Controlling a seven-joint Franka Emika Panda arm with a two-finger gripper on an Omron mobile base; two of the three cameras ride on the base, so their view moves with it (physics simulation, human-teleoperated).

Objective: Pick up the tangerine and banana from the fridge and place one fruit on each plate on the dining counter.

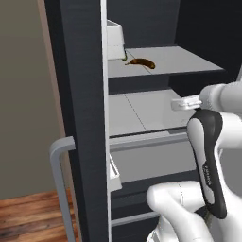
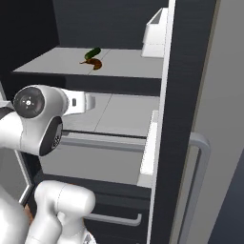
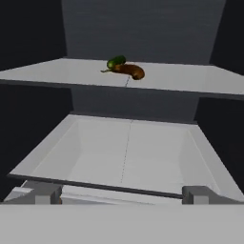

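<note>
Inside the open fridge (image 1: 85, 118), the banana (image 3: 129, 70) lies on the upper shelf (image 3: 190, 81) beside a small green item (image 3: 116, 61), while the gripper (image 3: 122, 194) hangs wide open below, holding nothing.

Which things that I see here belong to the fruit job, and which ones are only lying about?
Belong to the job:
- banana, lying on the upper shelf
- fridge, door open
- gripper, open, holding nothing

Only lying about:
- small dark green item, close behind the banana
- white door bin
- lower drawer
</note>
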